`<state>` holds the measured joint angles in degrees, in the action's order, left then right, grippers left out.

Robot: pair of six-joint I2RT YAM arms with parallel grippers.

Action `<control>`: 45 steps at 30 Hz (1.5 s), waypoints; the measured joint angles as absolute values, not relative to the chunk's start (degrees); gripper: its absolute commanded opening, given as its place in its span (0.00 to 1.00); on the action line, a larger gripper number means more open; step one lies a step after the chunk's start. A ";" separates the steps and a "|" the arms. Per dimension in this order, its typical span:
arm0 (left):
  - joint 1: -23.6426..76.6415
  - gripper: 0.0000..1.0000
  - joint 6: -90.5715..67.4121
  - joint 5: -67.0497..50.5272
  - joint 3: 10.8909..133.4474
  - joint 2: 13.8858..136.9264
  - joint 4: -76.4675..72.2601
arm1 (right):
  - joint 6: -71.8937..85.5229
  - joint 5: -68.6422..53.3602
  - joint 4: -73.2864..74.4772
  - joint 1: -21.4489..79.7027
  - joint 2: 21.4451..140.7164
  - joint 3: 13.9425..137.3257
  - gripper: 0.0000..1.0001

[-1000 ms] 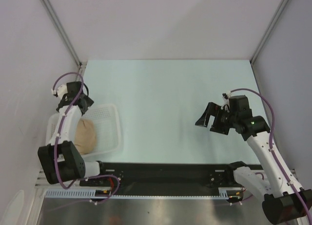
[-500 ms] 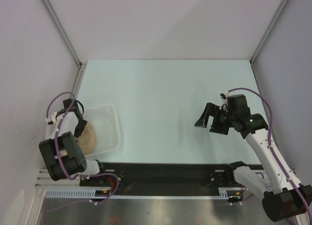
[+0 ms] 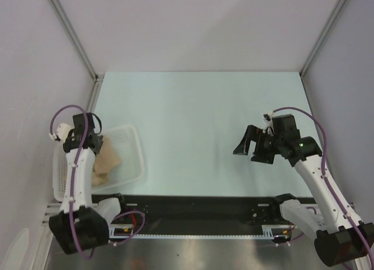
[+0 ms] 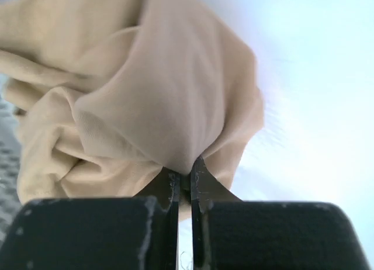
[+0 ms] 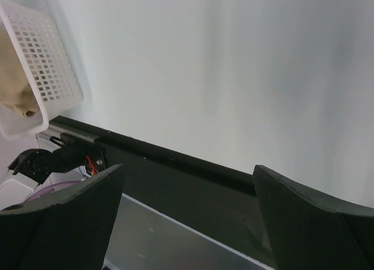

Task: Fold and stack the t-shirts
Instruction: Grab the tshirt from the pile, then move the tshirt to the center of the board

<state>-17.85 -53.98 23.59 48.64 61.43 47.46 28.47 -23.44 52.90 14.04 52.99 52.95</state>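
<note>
Pinches t-shirt fold in left pincer; holds right pincer spread. Best: lift clear of basket, onto worktop.

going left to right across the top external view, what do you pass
left pincer shut on the cloth → tan t-shirt → right wall of the white basket → bare table → right pincer, open above the table
</note>
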 measured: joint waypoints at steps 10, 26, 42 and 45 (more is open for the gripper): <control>2.59 0.00 -56.53 16.97 76.90 51.11 50.98 | 28.38 -22.35 54.59 15.18 54.46 55.40 1.00; 40.01 1.00 -48.34 -6.74 59.00 57.65 37.12 | 28.88 -28.34 53.39 12.40 51.27 52.56 0.98; 28.40 1.00 -38.39 -12.53 49.47 76.23 33.80 | 34.94 -27.88 40.07 26.81 69.89 38.87 0.89; 28.93 0.93 -37.43 -10.13 49.60 81.49 33.41 | 34.92 -25.45 38.17 26.79 76.99 40.99 0.84</control>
